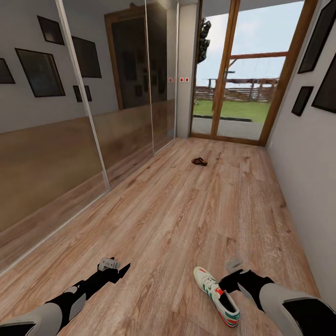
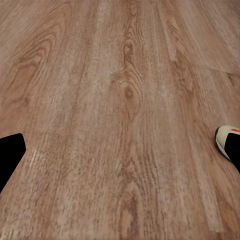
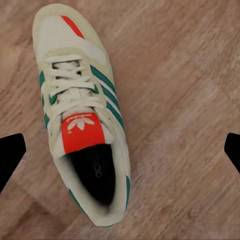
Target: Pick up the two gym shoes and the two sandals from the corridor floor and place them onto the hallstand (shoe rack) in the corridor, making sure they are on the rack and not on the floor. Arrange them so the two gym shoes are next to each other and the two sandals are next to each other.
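One gym shoe (image 1: 217,296), white with green stripes and an orange-red tongue patch, lies on the corridor floor (image 1: 186,224) at the near right. My right gripper (image 1: 232,281) hovers just right of it, open. In the right wrist view the gym shoe (image 3: 82,115) lies sole down between the spread fingertips (image 3: 10,155), nearer one of them, and the right gripper (image 3: 121,152) holds nothing. A dark brown sandal (image 1: 199,162) rests far ahead near the glass door. My left gripper (image 1: 114,270) is open over bare planks, with the gym shoe's toe (image 2: 222,136) at the edge of its view. The hallstand is out of view.
Mirrored wardrobe doors (image 1: 93,130) run along the left side. A grey wall with dark frames (image 1: 308,154) bounds the right. A wood-framed glass door (image 1: 238,84) closes the far end. Wide plank floor stretches between me and the sandal.
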Controlling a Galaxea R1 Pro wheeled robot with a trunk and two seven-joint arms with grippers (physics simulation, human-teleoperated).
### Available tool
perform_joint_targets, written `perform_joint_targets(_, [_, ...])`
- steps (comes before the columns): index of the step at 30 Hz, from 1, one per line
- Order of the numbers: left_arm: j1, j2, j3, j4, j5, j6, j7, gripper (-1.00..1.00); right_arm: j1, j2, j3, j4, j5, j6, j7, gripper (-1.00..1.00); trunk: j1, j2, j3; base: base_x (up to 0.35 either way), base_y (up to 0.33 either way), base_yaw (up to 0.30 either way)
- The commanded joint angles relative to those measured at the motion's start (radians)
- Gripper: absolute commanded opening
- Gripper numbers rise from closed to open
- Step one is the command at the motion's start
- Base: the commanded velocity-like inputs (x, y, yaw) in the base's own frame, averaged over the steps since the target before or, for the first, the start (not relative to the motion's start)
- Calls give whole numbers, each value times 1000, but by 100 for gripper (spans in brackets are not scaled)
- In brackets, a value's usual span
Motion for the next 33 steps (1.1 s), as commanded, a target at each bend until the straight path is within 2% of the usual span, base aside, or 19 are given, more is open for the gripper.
perform_joint_targets(1, [-1, 0, 3, 1, 5, 1, -7, 100, 2, 8, 8, 5, 2, 0, 4, 100, 0, 0, -1, 0, 0, 0])
perform_joint_targets(13, [-1, 0, 4, -1, 5, 2, -7, 100, 8, 20, 7, 16, 7, -3, 3, 100, 0, 0, -1, 0, 0, 0])
perform_joint_targets(25, [-1, -1, 12, -1, 5, 3, -7, 100, 15, 2, 8, 16, 9, -9, 4, 100, 5, -3, -47, 0, 0, 0])
perform_joint_targets(29, [-1, -1, 16, -1, 5, 3, -7, 100, 19, -1, 12, 16, 47, -9, 3, 100, 6, -4, -55, 0, 0, 0])
perform_joint_targets(30, [-1, -1, 17, -1, 6, 3, -7, 100, 22, -1, 13, 16, 85, -10, 4, 100, 6, -4, -55, 0, 0, 0])
perform_joint_targets(33, [-1, -1, 17, -1, 6, 3, -7, 100, 25, -1, 14, 16, 114, -16, 3, 100, 7, -4, -59, 0, 0, 0])
